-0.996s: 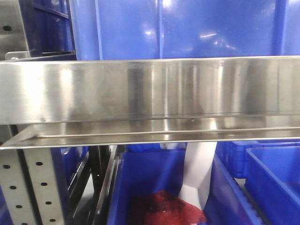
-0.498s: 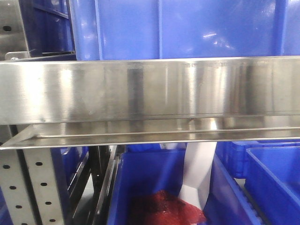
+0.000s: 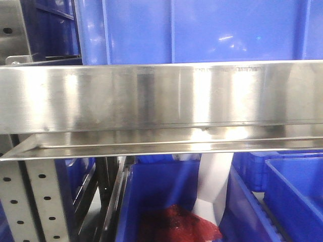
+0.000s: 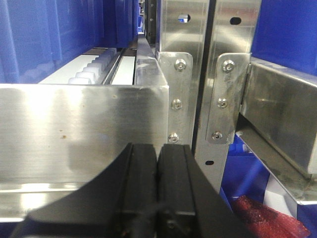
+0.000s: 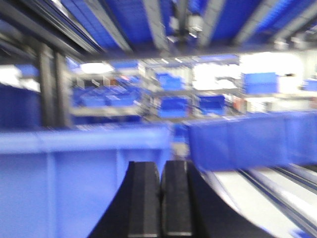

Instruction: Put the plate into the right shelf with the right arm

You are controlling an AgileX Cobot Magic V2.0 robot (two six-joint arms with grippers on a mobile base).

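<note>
Nothing shifted; steel shelf lip (image 3: 161,96) fills view, claws closed.

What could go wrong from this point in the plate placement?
The plate appears in no view, and the right gripper looks shut on nothing, so placement may fail outright. The right wrist view is motion-blurred with blue bins close ahead, so a collision seems possible. The left gripper sits close to the steel shelf lip.
</note>
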